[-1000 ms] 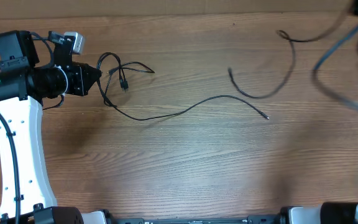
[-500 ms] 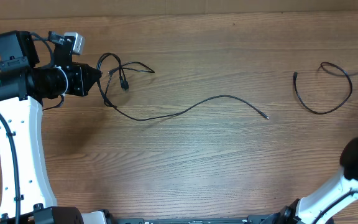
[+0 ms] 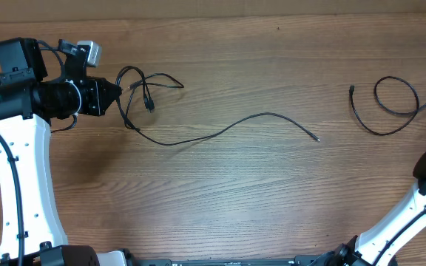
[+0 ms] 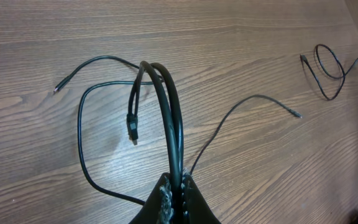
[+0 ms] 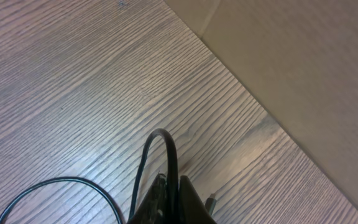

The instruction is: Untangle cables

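Two robot arms [image 3: 21,170] and seemingly three black cables [image 3: 228,127].

My right pincer [image 5: 168,182] lies beyond the overhead's edge; its cable [image 5: 173,158] leaves my wrist view, and the far plug [image 3: 352,89] is probably too small to identify.

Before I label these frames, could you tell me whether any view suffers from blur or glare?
Overhead: sharp, evenly lit; cables crisp. Left wrist: pale sheen on the wood beside the held loop, left gripper dark. Right wrist: similar sheen, right gripper almost black.
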`<action>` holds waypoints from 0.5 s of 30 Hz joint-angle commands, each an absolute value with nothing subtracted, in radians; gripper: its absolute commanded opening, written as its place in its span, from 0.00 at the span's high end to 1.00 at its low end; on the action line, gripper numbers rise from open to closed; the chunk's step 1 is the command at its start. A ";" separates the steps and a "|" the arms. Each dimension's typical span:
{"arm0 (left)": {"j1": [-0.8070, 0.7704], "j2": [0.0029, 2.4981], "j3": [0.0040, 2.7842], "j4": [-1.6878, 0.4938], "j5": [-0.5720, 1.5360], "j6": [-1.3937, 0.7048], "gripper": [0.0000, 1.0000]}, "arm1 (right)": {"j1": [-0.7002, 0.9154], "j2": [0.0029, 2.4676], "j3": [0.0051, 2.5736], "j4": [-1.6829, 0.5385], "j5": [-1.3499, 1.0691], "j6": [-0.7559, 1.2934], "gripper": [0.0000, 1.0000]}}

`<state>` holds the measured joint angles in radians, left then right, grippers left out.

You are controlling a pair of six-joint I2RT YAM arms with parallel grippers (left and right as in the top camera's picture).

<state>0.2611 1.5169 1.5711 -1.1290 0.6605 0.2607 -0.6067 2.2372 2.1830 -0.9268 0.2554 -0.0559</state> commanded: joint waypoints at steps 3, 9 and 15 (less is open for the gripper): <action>0.254 1.517 1.571 -1.113 0.665 0.254 0.96 | -0.635 2.238 2.151 -0.930 0.222 -0.049 0.96; 0.254 1.517 1.571 -1.102 0.665 0.254 0.96 | -0.635 2.239 2.075 -0.921 0.222 -0.049 0.96; 0.254 1.517 1.571 -1.098 0.665 0.254 0.95 | -0.635 2.239 2.044 -0.912 0.223 -0.048 0.83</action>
